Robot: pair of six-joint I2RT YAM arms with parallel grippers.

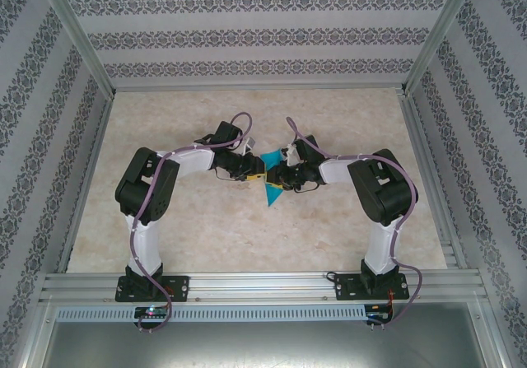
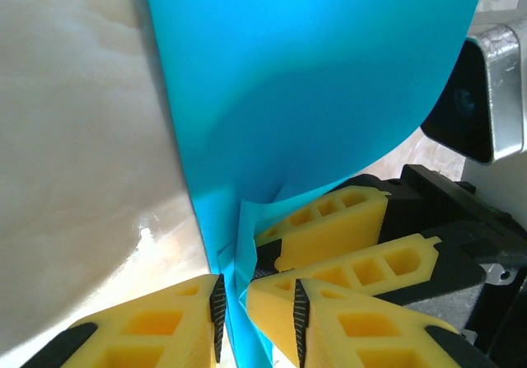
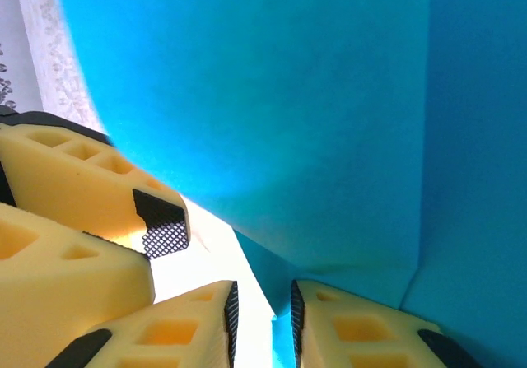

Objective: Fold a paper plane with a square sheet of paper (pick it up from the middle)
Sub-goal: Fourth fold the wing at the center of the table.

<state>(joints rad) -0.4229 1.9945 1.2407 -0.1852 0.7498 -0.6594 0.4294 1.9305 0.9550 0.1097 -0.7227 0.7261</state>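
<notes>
The square sheet of paper (image 1: 271,193) is at the middle of the desk (image 1: 206,228), caught between the two arms, with a corner pointing toward 6 o'clock in the overhead view. The left hand (image 2: 257,323) comes in from 9 o'clock and the right hand (image 3: 262,323) from 3 o'clock. Each has its jaws slightly apart with the paper running through the gap. Neither looks clenched on it, so the sheet seems to lean on the fingers rather than be pinched.

The wrist views show the sheet bowed upward, with one straight edge where a layer appears doubled over. Judging from this, the pick-up is done and a first fold is begun or being set. The nose folds, the centre crease and the wings are all left to do.
</notes>
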